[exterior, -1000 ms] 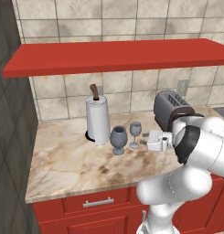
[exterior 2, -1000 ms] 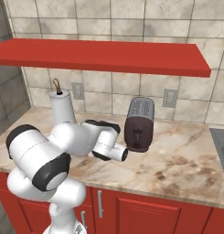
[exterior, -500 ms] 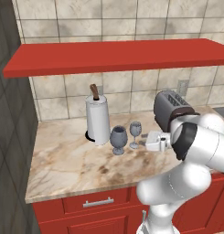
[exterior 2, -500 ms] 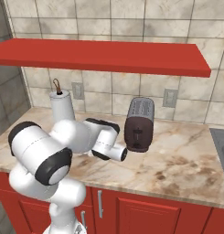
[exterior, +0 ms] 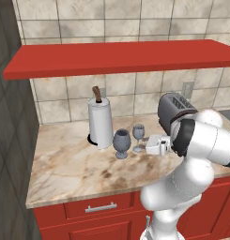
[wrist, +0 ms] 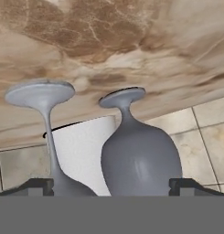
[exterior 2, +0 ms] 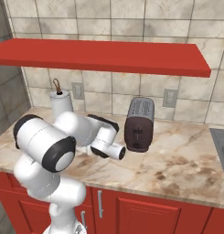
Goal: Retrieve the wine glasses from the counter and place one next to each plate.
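Two wine glasses stand side by side on the marbled counter (exterior: 74,164): the wider one with a dark smoky bowl (exterior: 121,142) and the slimmer pale one (exterior: 138,134) to its right. My gripper (exterior: 148,145) is level with them, just right of the slim glass, fingers pointing at the pair. The hand view is rolled upside down, so the feet show at the top. There the dark bowl (wrist: 139,157) fills the gap of my open gripper (wrist: 111,186), and the slim glass (wrist: 45,132) stands by the left fingertip (wrist: 38,185). Nothing is gripped. The plates are out of view.
A white paper-towel roll (exterior: 100,123) with a brown knob stands just behind and left of the glasses. A dark toaster (exterior 2: 138,124) sits to the right against the tiled wall. A red shelf (exterior: 126,56) hangs overhead, and a sink edge (exterior 2: 221,141) is at far right.
The hand has crept slightly left along the counter toward the glasses. The glasses, roll and toaster have stayed put.
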